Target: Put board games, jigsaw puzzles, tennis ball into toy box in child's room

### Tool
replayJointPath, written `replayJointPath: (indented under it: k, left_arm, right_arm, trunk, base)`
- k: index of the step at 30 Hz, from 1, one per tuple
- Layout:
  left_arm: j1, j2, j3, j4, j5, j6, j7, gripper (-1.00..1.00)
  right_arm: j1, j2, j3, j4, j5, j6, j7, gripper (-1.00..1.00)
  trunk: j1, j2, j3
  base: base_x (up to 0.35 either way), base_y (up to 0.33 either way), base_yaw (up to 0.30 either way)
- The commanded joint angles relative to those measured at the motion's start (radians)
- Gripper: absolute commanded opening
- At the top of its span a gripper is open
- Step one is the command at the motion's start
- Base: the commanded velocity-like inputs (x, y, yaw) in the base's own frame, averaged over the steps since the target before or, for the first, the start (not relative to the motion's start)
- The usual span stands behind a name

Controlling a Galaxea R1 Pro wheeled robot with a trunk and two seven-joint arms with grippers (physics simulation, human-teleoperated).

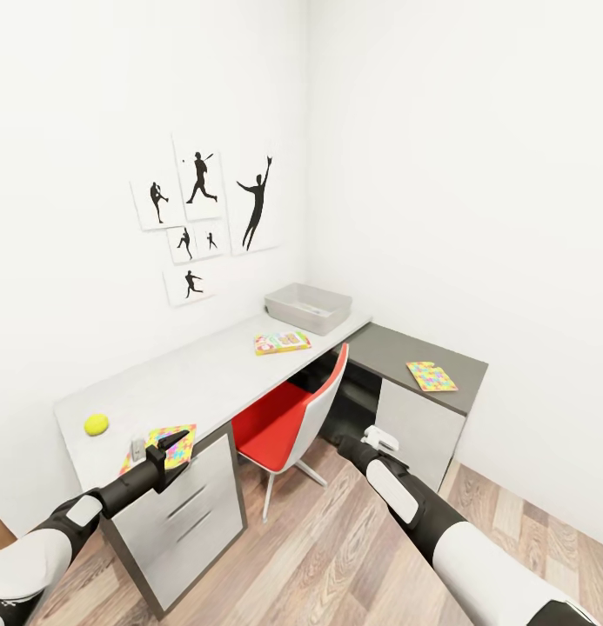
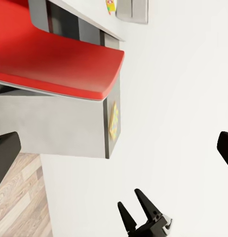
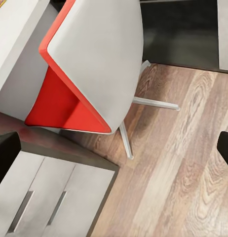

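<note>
No readable labels or writing; print on board game too small to read. Toy box at far end of table, by wall; game box just in front of it. Tennis ball near table's near end, jigsaw puzzle beside it at front edge. Second puzzle on dark corner section. Left gripper over near puzzle, fingers spread, holding nothing. Right gripper low beside red chair, can't tell its jaw state. Open floor ahead.

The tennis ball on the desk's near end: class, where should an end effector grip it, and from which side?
Grip the tennis ball across its middle, coming straight down from above. It is round, so any pair of opposite sides serves, and it sits alone on the light grey table, apart from the jigsaw puzzle beside it.
</note>
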Motion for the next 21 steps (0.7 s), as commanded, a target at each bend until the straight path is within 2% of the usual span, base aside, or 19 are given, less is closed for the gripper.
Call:
replayJointPath:
  k: [1,21]
  left_arm:
    - [-0.001,0.0,0.009,-0.001,-0.01,0.007,-0.005,1.0]
    - [0.001,0.001,0.011,-0.001,-0.009,0.006,-0.006,1.0]
  right_arm:
    - [-0.001,-0.001,0.003,-0.002,-0.005,0.002,-0.007,1.0]
    - [-0.001,-0.001,0.003,-0.002,-0.005,0.002,-0.007,1.0]
  trunk:
    - [0.0,-0.002,-0.002]
    - [0.0,-0.002,-0.002]
  base:
    - [0.002,0.0,0.0]
    - [0.0,0.0,0.0]
